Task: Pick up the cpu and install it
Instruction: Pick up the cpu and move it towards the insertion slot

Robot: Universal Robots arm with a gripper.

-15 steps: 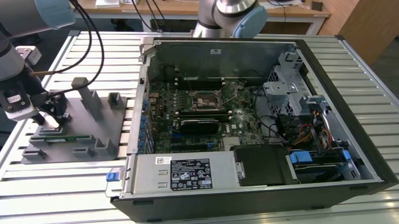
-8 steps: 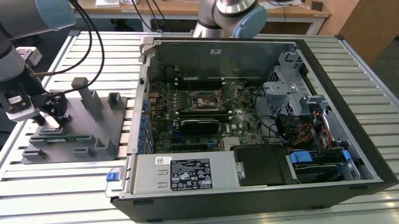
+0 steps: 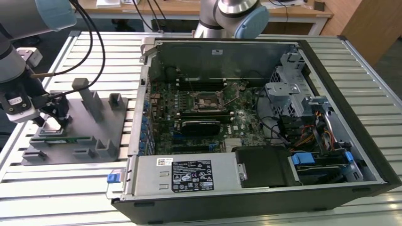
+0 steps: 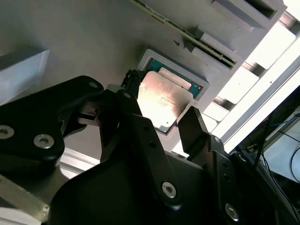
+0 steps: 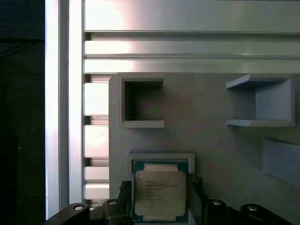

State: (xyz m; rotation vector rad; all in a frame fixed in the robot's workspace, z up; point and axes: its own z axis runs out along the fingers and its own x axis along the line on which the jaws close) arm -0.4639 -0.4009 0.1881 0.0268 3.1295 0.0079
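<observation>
Straddling cpu (image 5: 160,190), gripper (image 3: 55,118) fingers (image 5: 197,190) spread either side, nothing gripped. Cpu flat in recess of grey fixture tray (image 3: 94,125), exterior view's left, beside open computer case (image 3: 220,59). Recess likely keeps chip square for grasp.

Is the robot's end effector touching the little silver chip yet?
Apart. In the first wrist view the end effector straddles the cpu, and a strip of the grey holder shows between them on each side.
</observation>
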